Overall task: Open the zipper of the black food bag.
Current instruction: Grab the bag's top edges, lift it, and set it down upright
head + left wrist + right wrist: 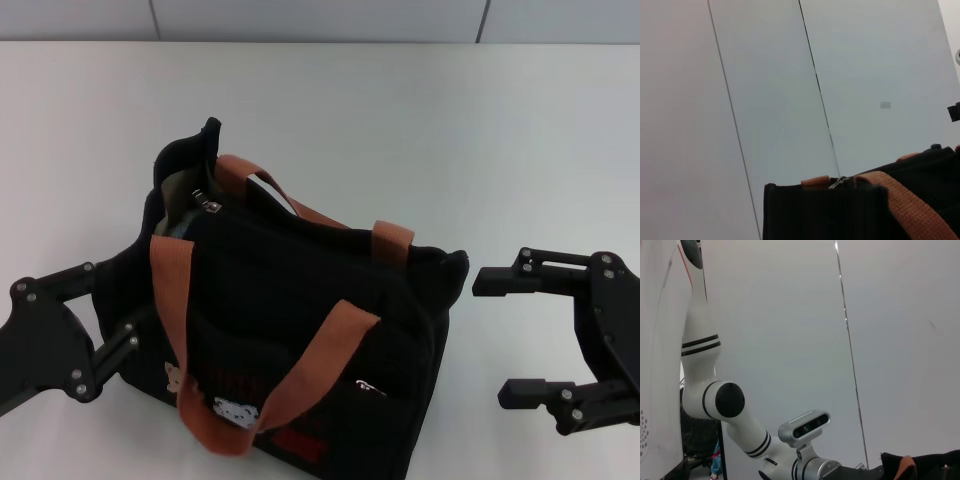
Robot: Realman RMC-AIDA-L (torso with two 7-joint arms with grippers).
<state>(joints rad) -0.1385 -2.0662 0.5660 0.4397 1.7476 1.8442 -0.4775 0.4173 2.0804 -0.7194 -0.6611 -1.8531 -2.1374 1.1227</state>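
Observation:
The black food bag (300,330) stands upright in the middle of the white table, its two orange-brown handles (330,360) flopped over the top. The zipper's silver pull (211,206) sits at the far left end of the top edge, with pale lining (178,195) showing just beyond it. In the left wrist view the pull (840,182) shows on the bag's top edge (810,210). My left gripper (135,300) presses against the bag's left end, its tips lost against the black fabric. My right gripper (490,335) is open to the right of the bag, apart from it.
The white table (400,120) stretches behind and to the right of the bag, up to a pale wall. The right wrist view shows my left arm (730,400), its wrist camera (805,424) and a corner of the bag (930,465).

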